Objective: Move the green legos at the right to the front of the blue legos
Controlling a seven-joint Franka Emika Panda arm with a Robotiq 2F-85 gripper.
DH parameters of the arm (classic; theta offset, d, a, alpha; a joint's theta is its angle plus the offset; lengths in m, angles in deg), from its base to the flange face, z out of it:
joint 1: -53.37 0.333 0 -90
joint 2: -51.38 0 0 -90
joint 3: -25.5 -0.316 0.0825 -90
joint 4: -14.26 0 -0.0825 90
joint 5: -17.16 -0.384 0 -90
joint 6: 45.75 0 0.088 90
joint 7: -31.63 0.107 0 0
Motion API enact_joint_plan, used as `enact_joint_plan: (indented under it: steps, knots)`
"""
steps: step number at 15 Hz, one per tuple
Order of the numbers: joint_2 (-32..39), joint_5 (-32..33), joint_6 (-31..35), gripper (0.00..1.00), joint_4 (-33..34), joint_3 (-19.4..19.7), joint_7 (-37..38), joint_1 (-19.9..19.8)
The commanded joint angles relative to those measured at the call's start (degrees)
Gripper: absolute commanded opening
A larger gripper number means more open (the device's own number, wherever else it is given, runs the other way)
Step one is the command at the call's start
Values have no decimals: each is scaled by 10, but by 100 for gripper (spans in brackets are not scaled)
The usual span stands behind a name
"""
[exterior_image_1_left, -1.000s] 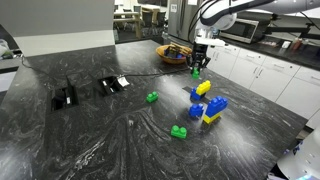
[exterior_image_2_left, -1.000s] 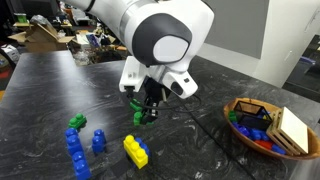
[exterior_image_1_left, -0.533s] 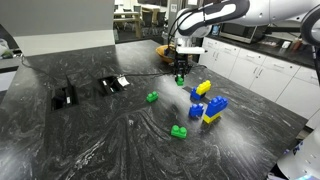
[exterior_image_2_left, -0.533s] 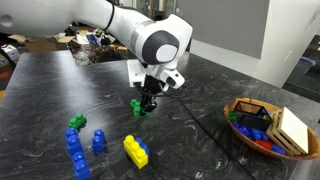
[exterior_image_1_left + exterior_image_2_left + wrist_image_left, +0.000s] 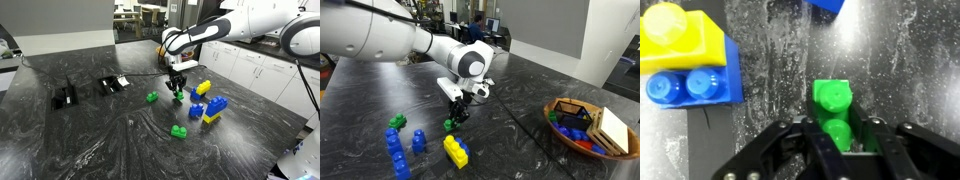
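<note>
- My gripper (image 5: 177, 91) is closed narrow on the green brick (image 5: 179, 96). In the wrist view my fingers (image 5: 805, 142) press its two sides and its studded end pokes out ahead of them. I hold the back half so the front is free to land first.
- I carry the brick low over the dark counter (image 5: 90, 140), which I judge makes for a short, gentle drop. I cannot tell whether its underside already touches.
- The brick sits between a loose green piece (image 5: 152, 97) and a small yellow-and-blue block (image 5: 201, 89). It is near the blue bricks (image 5: 214, 105) but apart from them.
- In the wrist view the yellow-and-blue block (image 5: 690, 55) lies well left of the brick's tip, so my fingers have spare room on that side.
- I judge this to be the carrying step, with the release not yet done.
- Another green piece (image 5: 179, 131) lies close to the blue bricks. I must set mine down without nudging it or the stack.
- The basket (image 5: 582, 126) of spare bricks stands well apart, out of my way.
</note>
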Motion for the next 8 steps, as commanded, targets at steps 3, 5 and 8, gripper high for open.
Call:
enact_joint_plan:
  steps: [3,5,8]
  knots:
    - [1,17,-15,56,5,0,-15,6]
    - [2,17,-15,67,5,0,-15,5]
    - [2,17,-15,67,5,0,-15,4]
